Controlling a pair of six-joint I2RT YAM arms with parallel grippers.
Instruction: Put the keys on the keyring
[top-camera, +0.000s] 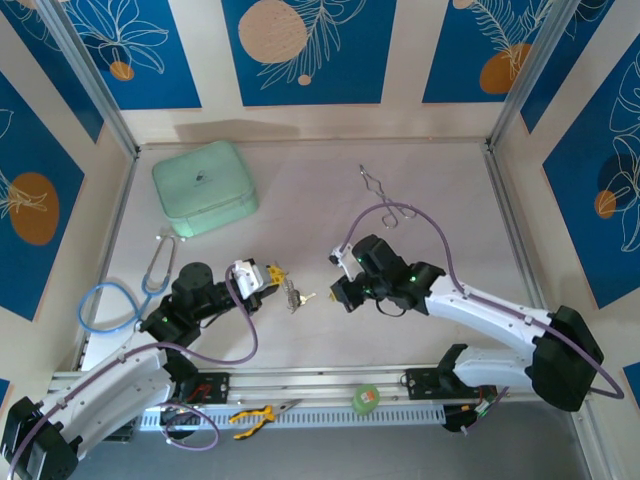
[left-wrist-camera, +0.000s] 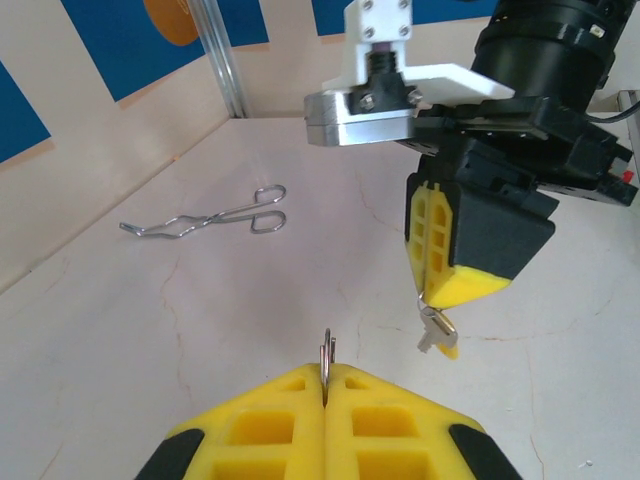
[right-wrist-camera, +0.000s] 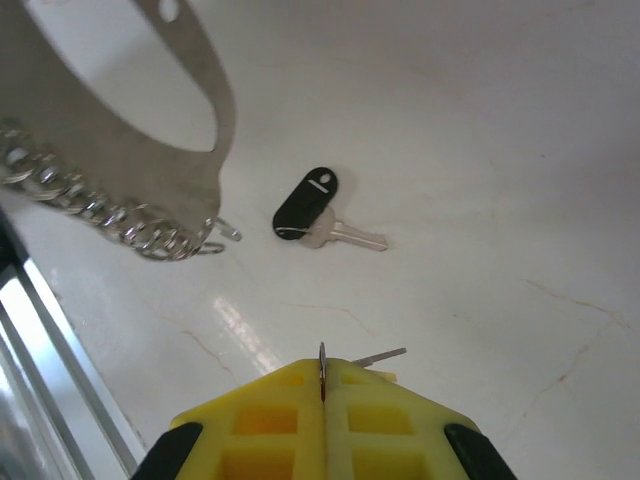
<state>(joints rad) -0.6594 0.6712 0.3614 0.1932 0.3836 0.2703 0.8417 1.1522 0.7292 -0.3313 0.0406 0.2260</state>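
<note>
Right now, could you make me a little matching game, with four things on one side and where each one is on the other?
1 keyring
2 yellow key
3 black key
4 green case

a on the table, just ahead of the right gripper
b pinched in the right gripper
c back left corner
d pinched in the left gripper

Pairs: 1-d, 2-b, 3-a, 4-c

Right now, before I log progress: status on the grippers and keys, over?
Left gripper shut on keyring. Right gripper shut on yellow key, not yet threaded. Black key loose on table. Keyring between the grippers.
</note>
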